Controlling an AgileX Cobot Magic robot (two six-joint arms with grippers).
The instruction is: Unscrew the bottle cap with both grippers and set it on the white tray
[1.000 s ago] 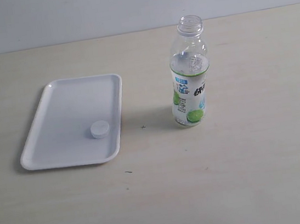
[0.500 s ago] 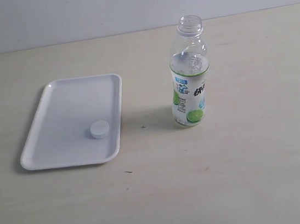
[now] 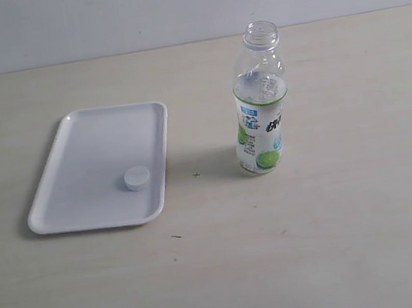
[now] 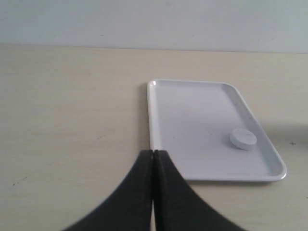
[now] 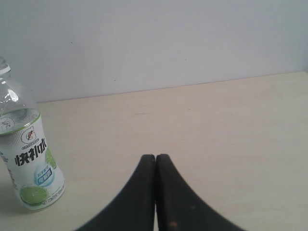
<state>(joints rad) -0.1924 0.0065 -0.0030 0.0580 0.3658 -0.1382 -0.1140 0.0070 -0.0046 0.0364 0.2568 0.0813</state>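
The small white bottle cap [image 3: 137, 177] lies flat inside the white tray [image 3: 77, 156], near the tray's right front corner. The clear bottle [image 3: 260, 105] with the lime label stands upright to the right of the tray, its neck open and uncapped. Neither arm shows in the exterior view. In the left wrist view my left gripper [image 4: 153, 153] is shut and empty, its black tips over the table by the tray [image 4: 192, 110], with the cap [image 4: 242, 138] farther off. My right gripper [image 5: 155, 157] is shut and empty too, apart from the bottle [image 5: 29, 163].
The light wooden table [image 3: 339, 243] runs back to a pale wall [image 3: 134, 11]. A small dark mark [image 3: 196, 174] sits on the table between tray and bottle.
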